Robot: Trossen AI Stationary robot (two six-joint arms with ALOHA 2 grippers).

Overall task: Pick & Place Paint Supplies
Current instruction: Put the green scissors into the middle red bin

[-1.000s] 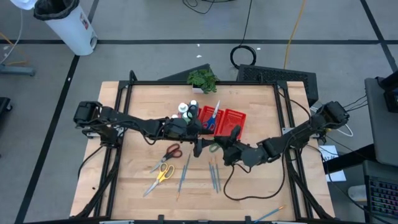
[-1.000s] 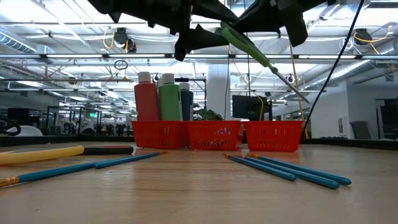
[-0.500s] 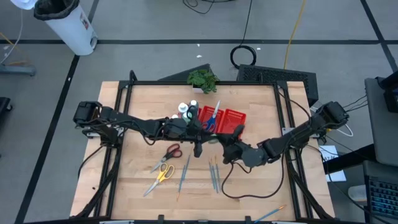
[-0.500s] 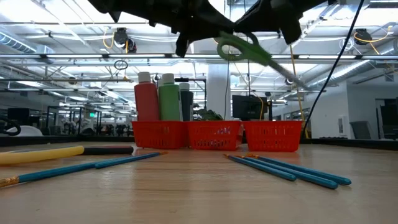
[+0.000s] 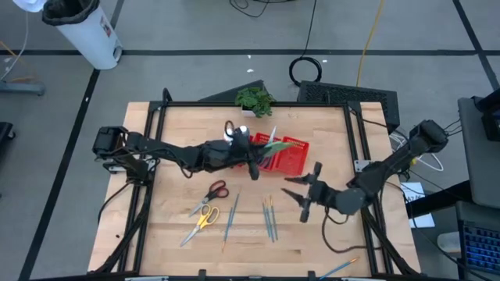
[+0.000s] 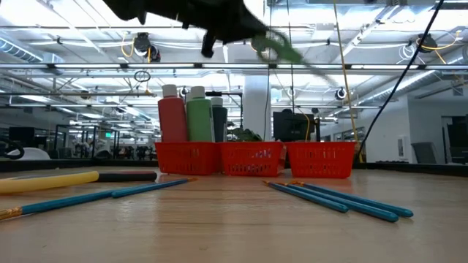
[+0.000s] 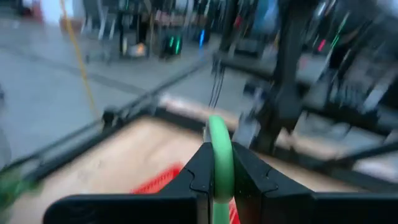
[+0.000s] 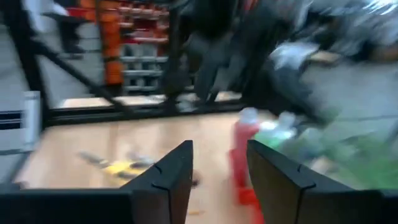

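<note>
My left gripper (image 5: pixel 258 153) is shut on green-handled scissors (image 5: pixel 280 144), which hang in the air over the red mesh tray (image 5: pixel 294 158). In the low view the scissors (image 6: pixel 281 50) slant above the tray (image 6: pixel 252 159). My right gripper (image 5: pixel 303 195) stands open and holds nothing, near the table's right side, apart from the scissors. Paint bottles (image 5: pixel 234 135) stand in the tray's left part. Red-handled scissors (image 5: pixel 216 190), yellow-handled scissors (image 5: pixel 205 217) and thin brushes (image 5: pixel 269 217) lie flat on the table. My left gripper pinches the scissors' green handle loop (image 7: pixel 220 144) between its two fingers (image 7: pixel 200 173). It comes level from the table's left. The scissors are lifted clear, with the blades pointing away from the gripper toward the table's right, above the tray.
A small potted plant (image 5: pixel 254 99) stands at the far edge behind the tray. Blue-handled scissors (image 5: pixel 271 134) rest in the tray. One more brush (image 5: pixel 341 269) lies at the near right corner. A black frame (image 5: pixel 250 104) borders the table.
The green scissors have passed from my right gripper to my left. My right gripper has opened, let go, rolled and drawn back toward the table's right and near edges. My left gripper has carried the scissors up and toward the far edge, over the tray.
</note>
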